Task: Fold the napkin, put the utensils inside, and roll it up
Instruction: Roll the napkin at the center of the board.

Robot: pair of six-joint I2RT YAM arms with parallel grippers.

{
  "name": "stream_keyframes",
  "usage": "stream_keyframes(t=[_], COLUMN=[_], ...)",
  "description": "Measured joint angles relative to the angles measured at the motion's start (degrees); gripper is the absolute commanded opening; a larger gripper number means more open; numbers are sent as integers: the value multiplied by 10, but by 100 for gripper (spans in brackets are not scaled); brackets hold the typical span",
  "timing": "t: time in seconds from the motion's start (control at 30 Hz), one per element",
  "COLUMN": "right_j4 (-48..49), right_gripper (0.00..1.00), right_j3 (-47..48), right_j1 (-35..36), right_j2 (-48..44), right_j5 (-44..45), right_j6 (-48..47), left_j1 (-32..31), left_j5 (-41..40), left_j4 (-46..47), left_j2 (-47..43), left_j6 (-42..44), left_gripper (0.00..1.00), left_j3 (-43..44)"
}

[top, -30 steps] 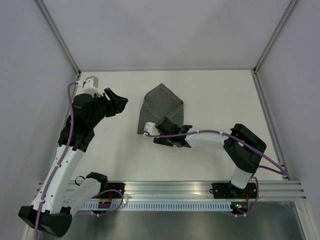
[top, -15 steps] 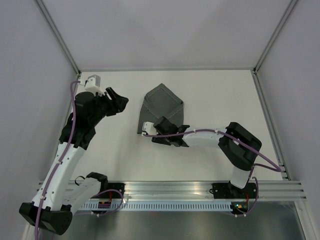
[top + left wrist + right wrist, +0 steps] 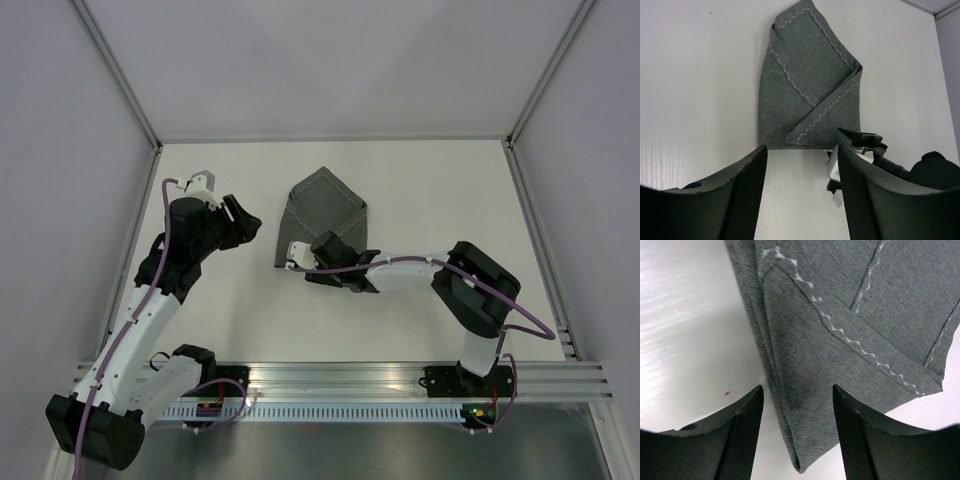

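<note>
Bright, even overhead light; soft shadows; mild table (image 3: 675, 315) glare; near jaws blurred.

The napkin (image 3: 318, 213) is a dark grey cloth folded into an irregular, pointed, several-layered shape, lying flat on the white table (image 3: 450, 200) around the middle, slightly left of centre in the top view. Its peak points toward the far side and its short straight edge faces the near side. Thin light zigzag stitching follows the edges of the overlapping flaps, which cross diagonally over the lower layer. In the right wrist view the napkin (image 3: 855, 335) shows stacked folded edges along one side.
</note>
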Motion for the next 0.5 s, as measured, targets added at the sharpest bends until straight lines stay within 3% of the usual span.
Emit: stream_keyframes(t=[0.5], right_j4=[8], right_gripper=[62], right_j3=[0], right_j1=[-49], right_j2=[1], right_j5=[-66], right_j6=[-10], left_j1=[0], left_j5=[3], left_j4=[89], left_j2=[31], left_j6=[-1], left_gripper=[63], left_j3=[-92])
